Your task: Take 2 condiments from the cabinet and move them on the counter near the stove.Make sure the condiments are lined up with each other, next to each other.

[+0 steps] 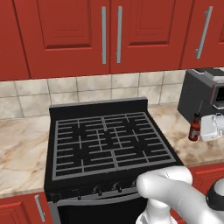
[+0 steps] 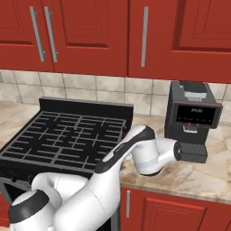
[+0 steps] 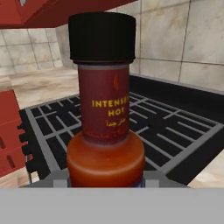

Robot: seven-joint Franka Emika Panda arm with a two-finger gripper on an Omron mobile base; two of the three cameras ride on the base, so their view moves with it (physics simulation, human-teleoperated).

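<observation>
Dark brown bottle is sitting right up against the hand camera, black cap on top, red label reading "INTENSELY HOT", its orange-red shoulder bulging just above the finger tips. Gripper is holding this bottle upright, jaws narrowed on its lower body. Seen from the left base camera, the bottle is standing upright at the gripper's left side, over the counter strip just right of the stove and in front of the dark grey coffee machine; whether its base is touching the slab, I cannot tell.

Behind the bottle in the hand view, the stove's grid grates are spreading out, with tiled backsplash beyond. From the right base camera, the white arm is reaching across the counter between the stove and the coffee machine, hiding the bottle.

Wall cabinet doors above the stove are standing closed, silver bar handles vertical.
</observation>
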